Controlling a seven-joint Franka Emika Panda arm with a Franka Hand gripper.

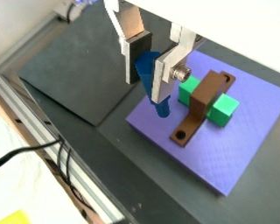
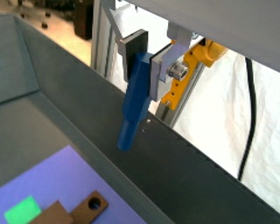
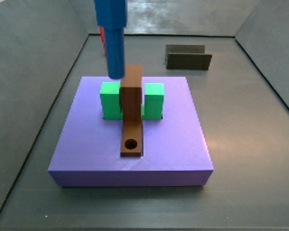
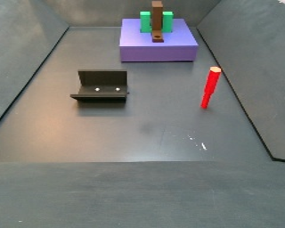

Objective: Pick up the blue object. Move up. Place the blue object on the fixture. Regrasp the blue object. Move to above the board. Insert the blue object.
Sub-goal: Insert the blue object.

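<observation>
1. No brand, label or readable writing shows on any piece, wall or floor in any of the four views.
2. Nearest in a side view, the fixture (image 4: 101, 85) stands left of centre on the bare dark floor, with two pale dots on its flat base; in a side view it sits at upper right (image 3: 188, 58), near the back wall.
3. The red peg (image 4: 210, 87) stands upright right of centre, well apart from the fixture, with open floor all around it (only a red sliver of it (image 3: 104, 38) peeks out behind the blue object).
4. Farther back, the purple slab (image 4: 169, 50) carries the green blocks (image 3: 152, 101) with the board (image 3: 133, 122) lying between them; the board's round hole (image 3: 131, 144) is at its near end, unobstructed.
5. The gripper (image 1: 156, 63) hangs above the slab's edge in a wrist view, its silver fingers (image 1: 130, 44) pinching the blue object (image 1: 152, 77), which hangs lengthwise below them.
6. In a side view the blue object (image 3: 111, 36) hangs upright at upper left, its tip above the slab beside the green block, apart from the board.
7. The gripper itself is cut off by the top edge of both side views.
</observation>
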